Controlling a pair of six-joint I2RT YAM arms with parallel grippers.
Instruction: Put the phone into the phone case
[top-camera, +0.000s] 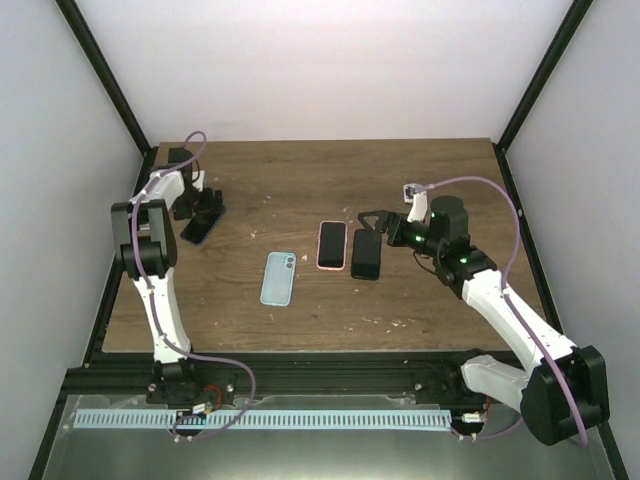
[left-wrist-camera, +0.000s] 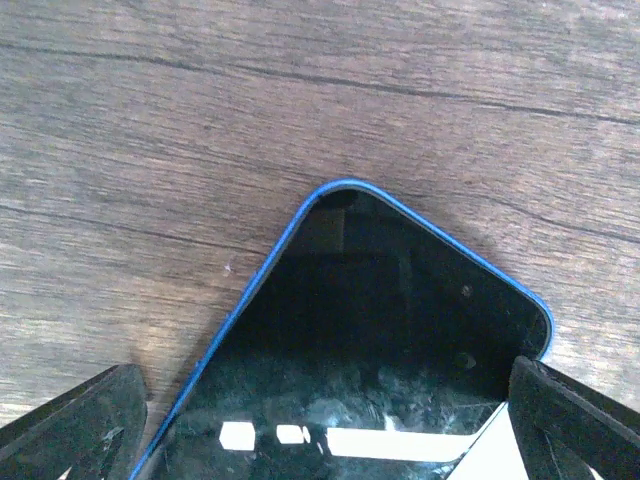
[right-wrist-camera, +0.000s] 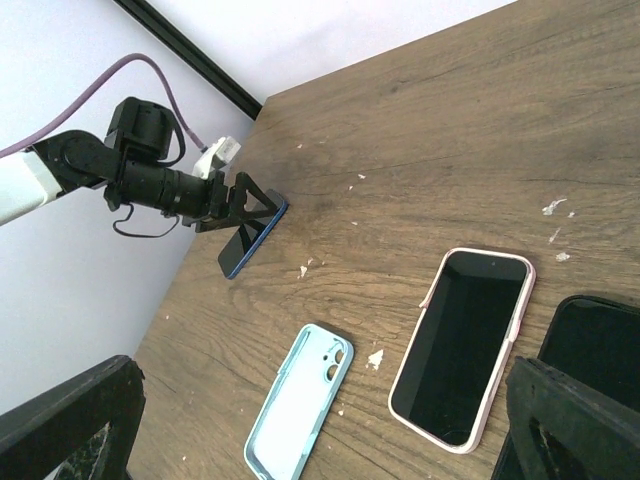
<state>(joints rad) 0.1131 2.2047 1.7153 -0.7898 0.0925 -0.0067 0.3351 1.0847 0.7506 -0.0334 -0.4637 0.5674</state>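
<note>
A phone with a blue rim and dark screen (top-camera: 200, 230) lies at the table's left rear. My left gripper (top-camera: 207, 208) is open right over it. In the left wrist view the phone (left-wrist-camera: 380, 330) fills the space between the two spread fingers (left-wrist-camera: 85, 430), its edges close to both. An empty light blue phone case (top-camera: 279, 278) lies open side up near the middle. My right gripper (top-camera: 372, 218) is open and empty, hovering over the far end of a black phone (top-camera: 366, 254). The right wrist view shows the case (right-wrist-camera: 300, 415) and the blue phone (right-wrist-camera: 250, 238).
A phone in a pink case (top-camera: 332, 245) lies screen up beside the black phone, between it and the light blue case; both also show in the right wrist view (right-wrist-camera: 462, 345) (right-wrist-camera: 590, 350). White crumbs dot the wooden table (top-camera: 420, 300). Black frame posts stand at the back corners.
</note>
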